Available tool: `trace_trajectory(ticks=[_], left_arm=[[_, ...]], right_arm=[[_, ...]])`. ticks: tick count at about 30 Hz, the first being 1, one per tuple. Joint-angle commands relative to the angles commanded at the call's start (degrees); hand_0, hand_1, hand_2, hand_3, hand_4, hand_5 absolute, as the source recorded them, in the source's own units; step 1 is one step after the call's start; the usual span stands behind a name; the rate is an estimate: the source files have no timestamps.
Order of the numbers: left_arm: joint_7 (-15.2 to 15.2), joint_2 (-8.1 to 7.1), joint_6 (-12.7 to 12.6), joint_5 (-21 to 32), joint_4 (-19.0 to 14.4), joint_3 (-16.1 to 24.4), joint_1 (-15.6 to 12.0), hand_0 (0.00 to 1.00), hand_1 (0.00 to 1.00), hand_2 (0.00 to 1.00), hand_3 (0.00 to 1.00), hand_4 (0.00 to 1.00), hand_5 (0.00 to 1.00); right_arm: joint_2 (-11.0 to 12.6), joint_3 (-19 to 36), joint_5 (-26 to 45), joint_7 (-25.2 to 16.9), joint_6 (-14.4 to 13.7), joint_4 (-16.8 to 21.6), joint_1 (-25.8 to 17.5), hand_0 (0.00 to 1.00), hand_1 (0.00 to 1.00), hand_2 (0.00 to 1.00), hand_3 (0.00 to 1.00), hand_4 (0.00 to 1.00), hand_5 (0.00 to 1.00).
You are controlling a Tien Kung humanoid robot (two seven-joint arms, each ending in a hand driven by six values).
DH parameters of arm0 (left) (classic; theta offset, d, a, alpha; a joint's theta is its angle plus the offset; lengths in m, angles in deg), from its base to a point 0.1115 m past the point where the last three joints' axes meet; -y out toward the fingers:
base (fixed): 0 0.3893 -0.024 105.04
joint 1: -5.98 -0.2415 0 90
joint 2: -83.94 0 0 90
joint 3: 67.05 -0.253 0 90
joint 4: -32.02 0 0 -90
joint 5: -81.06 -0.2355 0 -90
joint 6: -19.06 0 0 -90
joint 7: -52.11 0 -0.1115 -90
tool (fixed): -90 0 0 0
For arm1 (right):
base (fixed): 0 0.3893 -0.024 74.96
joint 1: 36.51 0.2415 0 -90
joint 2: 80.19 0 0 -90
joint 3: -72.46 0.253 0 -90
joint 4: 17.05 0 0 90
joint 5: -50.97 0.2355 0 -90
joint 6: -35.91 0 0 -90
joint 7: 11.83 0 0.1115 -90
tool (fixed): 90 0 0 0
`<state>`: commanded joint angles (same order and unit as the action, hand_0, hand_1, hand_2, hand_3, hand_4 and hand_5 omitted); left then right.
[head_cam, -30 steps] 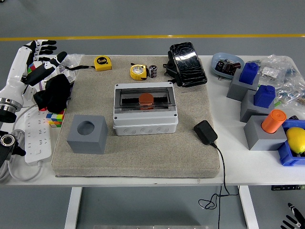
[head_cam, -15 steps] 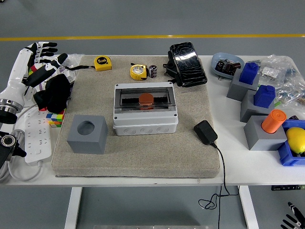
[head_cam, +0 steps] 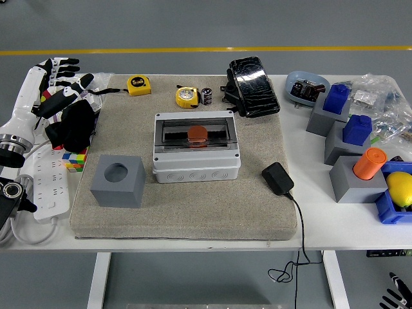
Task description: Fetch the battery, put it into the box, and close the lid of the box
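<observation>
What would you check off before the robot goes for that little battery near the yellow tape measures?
1. Battery visible and upright beside the tape measure: ok.
2. Left hand empty, fingers spread: ok.
3. Left hand near the battery: not ok, it is at the table's far left.
4. Box lid open to receive it: not ok, the clear lid looks shut.
5. Box empty: not ok, an orange object sits inside.
6. Right hand ready: not ok, it is open but far from the battery.

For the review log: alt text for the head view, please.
A grey box with its clear lid closed over an orange object sits mid-mat; a small battery stands behind it. The left hand hovers open at the table's left edge.
</observation>
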<state>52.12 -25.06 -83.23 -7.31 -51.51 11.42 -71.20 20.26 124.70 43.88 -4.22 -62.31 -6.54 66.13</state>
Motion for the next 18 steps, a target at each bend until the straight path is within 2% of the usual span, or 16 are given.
trace_trajectory(ticks=[18], left_arm=[[0.18,-0.09,0.34,0.06,0.17,-0.41,0.05,0.598,0.718,0.708,0.729,0.998,0.721]], right_arm=[[0.10,-0.40,0.09,0.04,-0.19,0.03,0.02,0.629,0.637,0.630,0.557,0.953,0.535]])
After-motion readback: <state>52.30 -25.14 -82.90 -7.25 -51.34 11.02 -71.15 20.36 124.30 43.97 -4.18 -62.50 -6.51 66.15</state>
